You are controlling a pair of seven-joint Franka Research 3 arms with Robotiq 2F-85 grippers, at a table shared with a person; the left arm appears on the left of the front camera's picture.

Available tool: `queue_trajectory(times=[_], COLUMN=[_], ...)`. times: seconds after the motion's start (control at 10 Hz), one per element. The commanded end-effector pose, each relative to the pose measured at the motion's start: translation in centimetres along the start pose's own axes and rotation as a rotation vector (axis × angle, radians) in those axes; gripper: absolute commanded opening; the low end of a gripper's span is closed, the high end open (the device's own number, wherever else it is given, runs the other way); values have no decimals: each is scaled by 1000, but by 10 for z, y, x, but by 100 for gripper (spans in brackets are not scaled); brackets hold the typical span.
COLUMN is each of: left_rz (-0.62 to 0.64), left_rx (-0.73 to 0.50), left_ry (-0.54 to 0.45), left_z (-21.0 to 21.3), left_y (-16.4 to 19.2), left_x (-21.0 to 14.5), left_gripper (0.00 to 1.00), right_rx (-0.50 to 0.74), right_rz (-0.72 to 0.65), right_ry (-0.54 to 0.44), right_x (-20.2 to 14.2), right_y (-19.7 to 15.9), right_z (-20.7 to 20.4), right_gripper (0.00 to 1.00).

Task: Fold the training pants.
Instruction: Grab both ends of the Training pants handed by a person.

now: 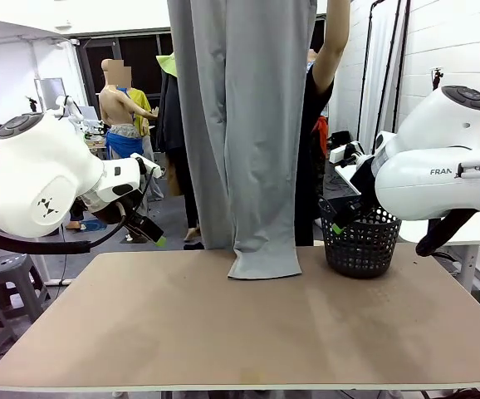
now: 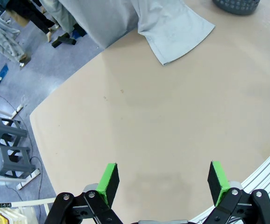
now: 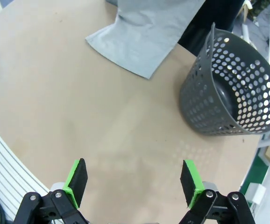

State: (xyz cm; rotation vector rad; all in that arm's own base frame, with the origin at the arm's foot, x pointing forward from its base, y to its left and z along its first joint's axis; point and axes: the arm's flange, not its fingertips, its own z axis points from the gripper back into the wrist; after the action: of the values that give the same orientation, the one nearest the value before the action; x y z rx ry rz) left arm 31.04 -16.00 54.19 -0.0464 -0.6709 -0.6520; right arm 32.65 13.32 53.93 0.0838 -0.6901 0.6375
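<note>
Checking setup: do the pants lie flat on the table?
No, the training pants hang upright, only one leg end resting on the table.

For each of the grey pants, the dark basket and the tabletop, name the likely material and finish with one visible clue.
Training pants: soft knit-looking fabric, matte light grey; hangs in long loose folds.
Basket: probably plastic, dark, slightly glossy; rigid wall with round holes.
Tabletop: smooth matte tan board, perhaps laminate; flat, faintly scuffed.

I am looking into a robotics lab or workshop hall, I think: a plain tan counter [image 1: 223,332] between the white left arm [image 1: 36,179] and right arm [image 1: 443,166], a painted brick wall [image 1: 452,50] with black pipes [image 1: 400,58], and grey plastic stools [image 2: 9,149] on a bare grey floor [image 2: 41,65].
</note>
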Motion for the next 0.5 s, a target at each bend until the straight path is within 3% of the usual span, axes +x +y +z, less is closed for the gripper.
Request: queue_trajectory(times=[0.0, 0.4], left_rz=[-4, -4], left_rx=[-17, -17], left_ry=[1, 1], left_z=[-1, -1], left_y=[1, 1], left_x=[-1, -1], left_gripper=[100, 100], right_rx=[-2, -2], right_rz=[-2, -2], right_ry=[-7, -7], right_x=[0, 0], right_y=[-1, -1], right_z=[0, 0], right_gripper=[100, 100])
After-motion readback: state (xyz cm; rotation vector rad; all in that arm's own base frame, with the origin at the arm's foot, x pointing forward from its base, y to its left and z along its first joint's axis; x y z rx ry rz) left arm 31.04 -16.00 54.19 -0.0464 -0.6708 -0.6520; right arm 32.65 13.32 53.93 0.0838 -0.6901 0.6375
